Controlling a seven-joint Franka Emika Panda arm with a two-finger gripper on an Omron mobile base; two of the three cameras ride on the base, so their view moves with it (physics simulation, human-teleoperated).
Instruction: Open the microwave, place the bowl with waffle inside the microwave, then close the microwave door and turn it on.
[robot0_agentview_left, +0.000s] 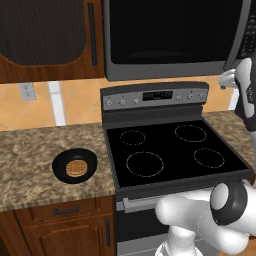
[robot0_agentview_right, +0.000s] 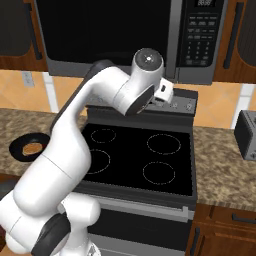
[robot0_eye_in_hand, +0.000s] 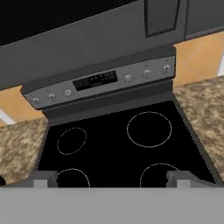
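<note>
Granite table (robot0_agentview_left: 30, 155) carries the bowl (robot0_agentview_left: 74, 166) with waffle (robot0_agentview_left: 76, 167); gripper (robot0_eye_in_hand: 112, 177) fingers are spread apart, empty. Door opening is judged next, the microwave door (robot0_agentview_left: 239, 35) appearing shut.

Large black over-range microwave (robot0_agentview_left: 170, 37) with grey frame: mounted above the stove, its dark glass door (robot0_agentview_right: 105, 35) shut. Small shallow round black bowl (robot0_agentview_left: 74, 165): upright on the speckled counter left of the stove, holding a golden-brown gridded waffle (robot0_agentview_left: 76, 167).
</note>
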